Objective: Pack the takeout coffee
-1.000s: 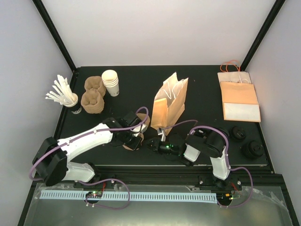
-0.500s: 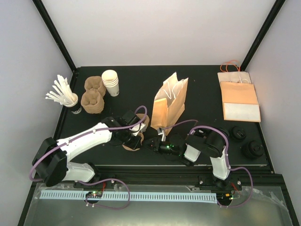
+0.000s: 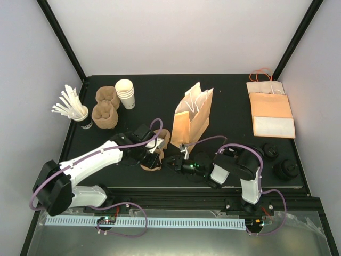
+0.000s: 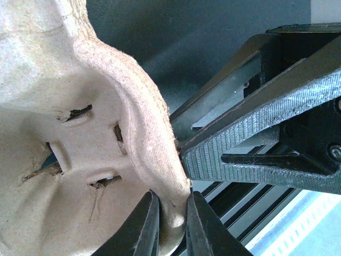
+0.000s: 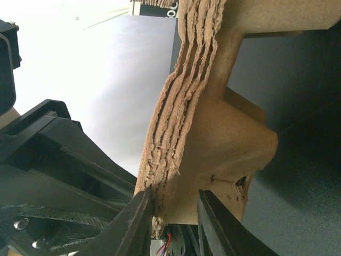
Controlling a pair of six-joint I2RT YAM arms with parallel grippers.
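Takeout coffee (image 3: 286,170) isn't what's getting grabbed. The left gripper (image 4: 171,213) has its fingers pinched on the rim of the pulp carrier stack (image 4: 80,160), and the right gripper's fingers are still part open at it. The upright paper bag (image 3: 192,120) stands just behind them. The coffee sits well off to the right, near another black lid (image 3: 270,151), and from above you only see its round black lid.

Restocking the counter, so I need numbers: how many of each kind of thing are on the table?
carrier stacks: 2
standing bag: 1
flat bag pile: 1
white cup stack: 1
stirrer cup: 1
black lids: 2
Total: 8
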